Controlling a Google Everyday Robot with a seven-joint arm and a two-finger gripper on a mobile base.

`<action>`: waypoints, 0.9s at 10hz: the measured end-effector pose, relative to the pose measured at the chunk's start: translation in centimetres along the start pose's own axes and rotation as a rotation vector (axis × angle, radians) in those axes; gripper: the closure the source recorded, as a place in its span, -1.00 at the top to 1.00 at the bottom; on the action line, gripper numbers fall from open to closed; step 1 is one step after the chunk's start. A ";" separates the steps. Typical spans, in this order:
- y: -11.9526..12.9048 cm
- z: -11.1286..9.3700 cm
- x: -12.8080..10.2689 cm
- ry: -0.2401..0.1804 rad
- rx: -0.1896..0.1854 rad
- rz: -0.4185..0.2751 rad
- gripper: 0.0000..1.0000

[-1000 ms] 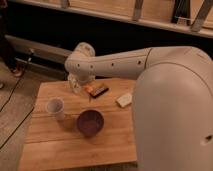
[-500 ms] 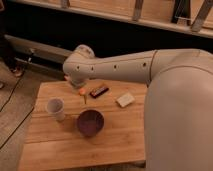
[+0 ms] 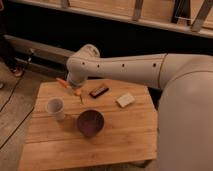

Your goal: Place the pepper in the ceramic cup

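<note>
The orange pepper point(image 3: 63, 83) is held up over the far left part of the wooden table point(image 3: 125, 140). Its slim end sticks out to the left of my gripper point(image 3: 75, 89), and another orange bit shows just below the wrist. My gripper is closed on the pepper, with the wrist covering its middle. The white ceramic cup point(image 3: 55, 107) stands upright on the table, in front of and to the left of the gripper, about a hand's width away.
A dark purple bowl point(image 3: 90, 122) sits right of the cup. A dark flat bar point(image 3: 98, 91) and a pale block point(image 3: 125, 100) lie to the right of the gripper. A dark wall and wooden ledge run behind the table. A cable lies on the floor at left.
My arm has swung a little to the left and nearer the table's far left corner. The cup, bowl, bar and block have not moved.
</note>
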 end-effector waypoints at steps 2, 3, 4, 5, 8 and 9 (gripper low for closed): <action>0.1 0.4 -1.0 -0.093 -0.095 -0.031 -1.00; -0.2 0.9 -1.0 -0.115 -0.118 -0.036 -1.00; -0.8 1.8 -0.7 -0.135 -0.140 -0.044 -1.00; -1.2 2.4 -0.5 -0.133 -0.139 -0.048 -1.00; -1.6 3.2 -1.3 -0.122 -0.107 -0.082 -1.00; -1.3 3.2 -1.7 -0.123 -0.102 -0.086 -1.00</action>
